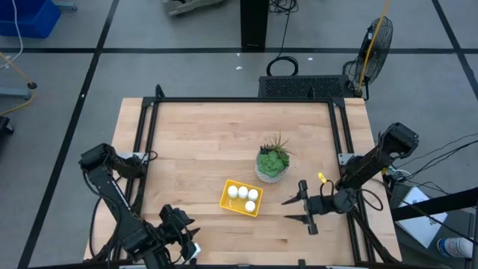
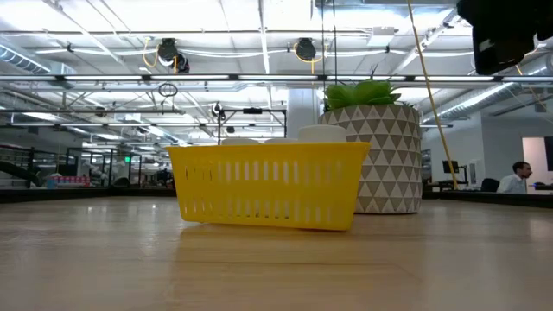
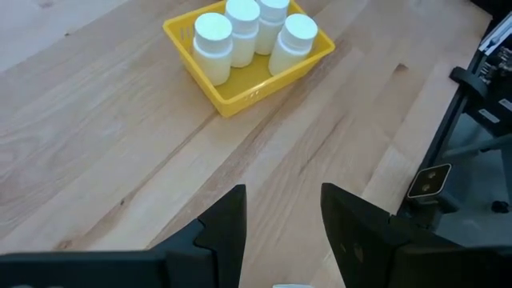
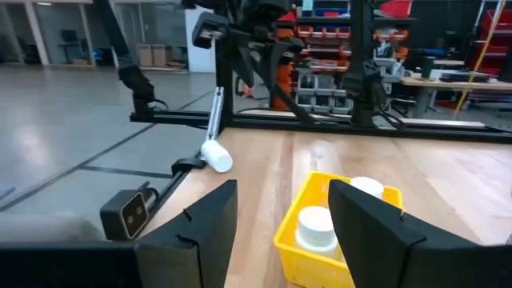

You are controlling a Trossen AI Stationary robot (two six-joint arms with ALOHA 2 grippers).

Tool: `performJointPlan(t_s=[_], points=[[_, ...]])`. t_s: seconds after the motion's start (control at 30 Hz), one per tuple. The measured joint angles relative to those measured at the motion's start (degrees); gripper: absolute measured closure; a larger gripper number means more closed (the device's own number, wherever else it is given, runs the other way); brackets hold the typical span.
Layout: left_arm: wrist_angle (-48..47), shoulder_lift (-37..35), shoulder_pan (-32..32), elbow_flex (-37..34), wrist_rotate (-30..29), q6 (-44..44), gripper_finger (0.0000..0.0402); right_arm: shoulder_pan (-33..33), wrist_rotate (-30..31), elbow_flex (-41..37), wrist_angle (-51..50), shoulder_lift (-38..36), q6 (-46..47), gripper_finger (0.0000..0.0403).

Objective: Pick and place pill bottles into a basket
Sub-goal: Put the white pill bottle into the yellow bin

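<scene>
The yellow basket (image 1: 240, 197) stands on the table in front of the potted plant; it also shows in the low view (image 2: 268, 186). Several white pill bottles (image 3: 240, 32) stand upright in it on their bases. A further white bottle-like cylinder (image 4: 216, 155) lies on its side near the table's near edge, below the left arm. My right gripper (image 1: 291, 210) is open and empty, level with the table, just right of the basket, pointing at it. My left gripper (image 1: 183, 233) is open and empty near the table's near edge, left of the basket.
A pale patterned pot with a green plant (image 1: 272, 163) stands just behind the basket, toward the far right. Black frame rails (image 1: 146, 149) run along the table's left, far and right sides. Bare wood lies left of and behind the basket.
</scene>
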Motion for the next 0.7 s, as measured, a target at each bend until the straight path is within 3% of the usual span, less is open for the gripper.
performJointPlan(t_s=[0.33, 0.43, 0.5, 0.7], points=[[0.02, 0.0, 0.0, 0.0, -0.01, 0.01, 0.0236, 0.04, -0.08, -6.42, 10.22, -0.11, -1.33, 0.0209], [0.0, 0.0, 0.0, 0.0, 0.01, 0.03, 0.0236, 1.16, -0.11, -7.82, 10.99, -4.03, -3.37, 0.0209], [0.02, 0.0, 0.0, 0.0, 0.25, 0.03, 0.0236, 2.71, -0.08, -7.86, 8.28, -9.88, -5.76, 0.0209], [0.0, 0.0, 0.0, 0.0, 0.32, 0.76, 0.0236, 5.76, 4.24, -6.29, -14.4, -27.24, -4.13, 0.0209]])
